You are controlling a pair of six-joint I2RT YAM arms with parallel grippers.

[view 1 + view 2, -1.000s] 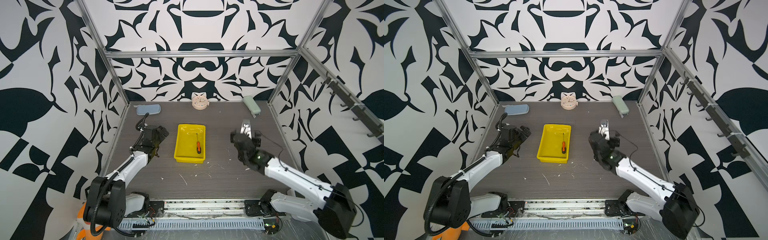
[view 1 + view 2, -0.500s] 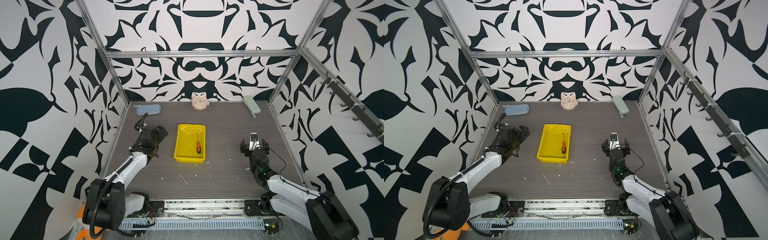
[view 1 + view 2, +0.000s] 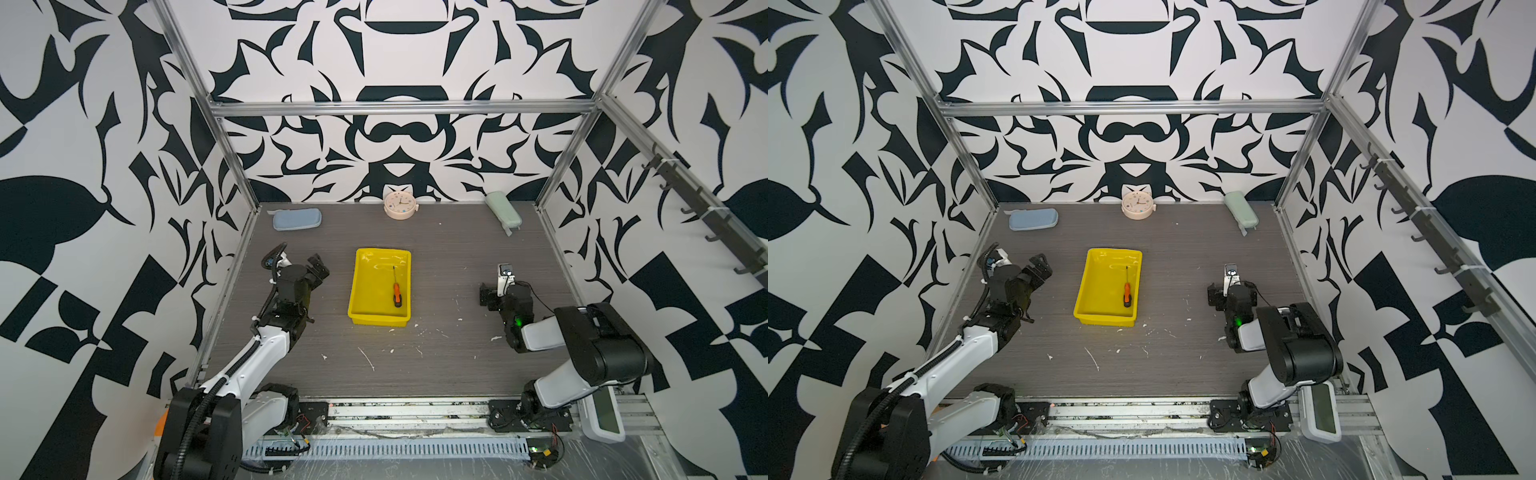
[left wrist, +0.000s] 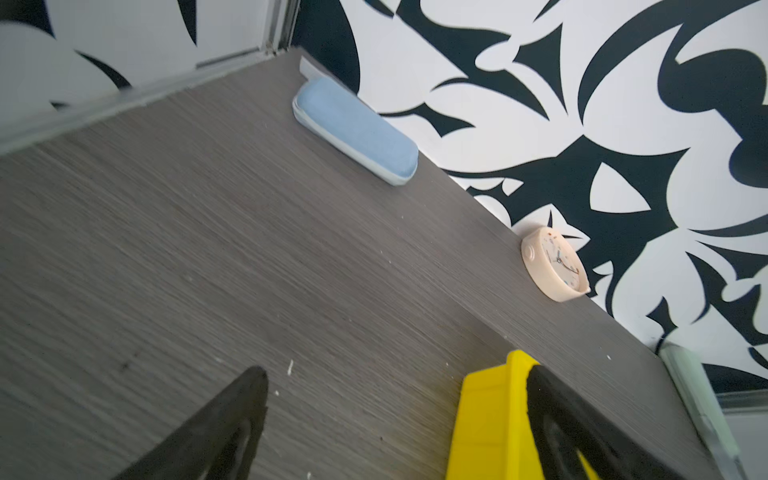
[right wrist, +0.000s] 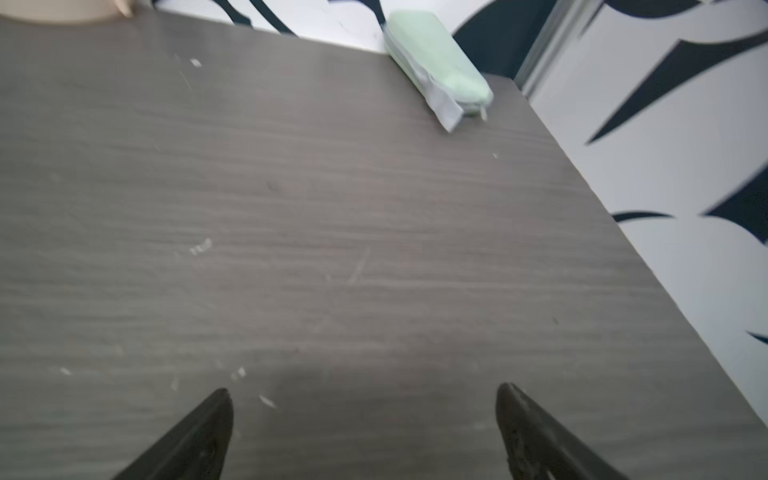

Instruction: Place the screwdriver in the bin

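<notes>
Two arms work over one grey wood-grain table [image 3: 449, 365] walled in on the left, far and right sides.

At the far left edge lies one blue-grey pouch [image 3: 297, 219], flat against the far wall. Nearer, the left gripper [image 3: 318, 268] hangs just left of the bin, apart from it. In the left wrist view its jaws stand wide over bare table, and the bin's corner [image 4: 490, 415] shows behind one finger [image 4: 582, 432].

One yellow bin [image 3: 380, 319] stands mid-table with open table on all four sides. One screwdriver [image 3: 397, 294] lies inside it in the right half, close along the right wall, with its orange handle and black cap toward the near end and its thin shaft pointing far. Whether it touches the wall cannot be told.

One round peach clock [image 3: 400, 205] leans at the far wall behind the bin. The marks on its dial are too small to read.

White flecks lie scattered on the near table between the arms.

The right gripper [image 3: 496, 291] sits well right of the bin. Its jaws are spread wide over bare table in the right wrist view [image 5: 365, 391].

One pale green pouch [image 3: 503, 210] lies in the far right corner, a second pouch in all
</notes>
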